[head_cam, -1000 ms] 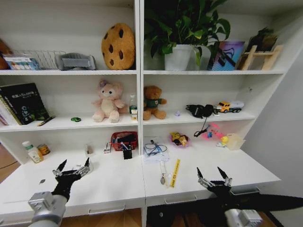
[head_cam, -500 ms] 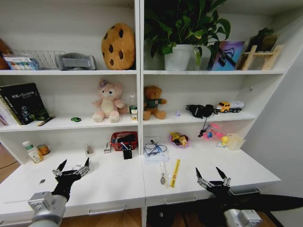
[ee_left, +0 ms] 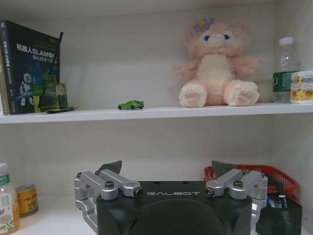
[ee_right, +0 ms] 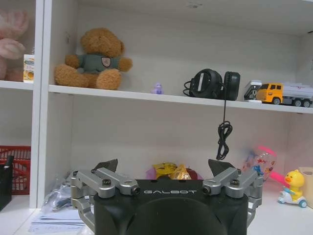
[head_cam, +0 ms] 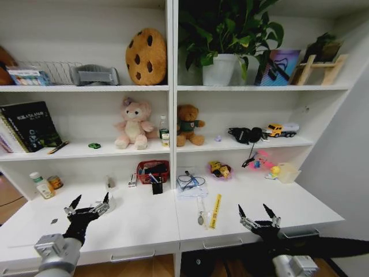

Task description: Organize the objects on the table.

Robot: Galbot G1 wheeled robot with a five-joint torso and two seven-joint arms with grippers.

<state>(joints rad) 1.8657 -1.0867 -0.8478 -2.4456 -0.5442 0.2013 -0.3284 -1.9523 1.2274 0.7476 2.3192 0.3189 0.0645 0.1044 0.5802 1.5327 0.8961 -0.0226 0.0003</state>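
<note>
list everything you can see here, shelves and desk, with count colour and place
cookie cushion: 1, brown, top shelf
potted plant: 1, green in white pot, top shelf
books: several, front one black, middle shelf, far left
toy car: 1, green, middle shelf
plush bear: 1, pink, middle shelf
plush bear: 1, brown, middle shelf
headphones: 1, black, middle shelf, cord hanging down
toy truck: 1, yellow and white, middle shelf
basket: 1, red, back of desk
can: 1, gold, desk, far left
ruler: 1, yellow, desk
duck toy: 1, yellow, desk
left gripper: open, above desk
right gripper: open, above desk front edge
</note>
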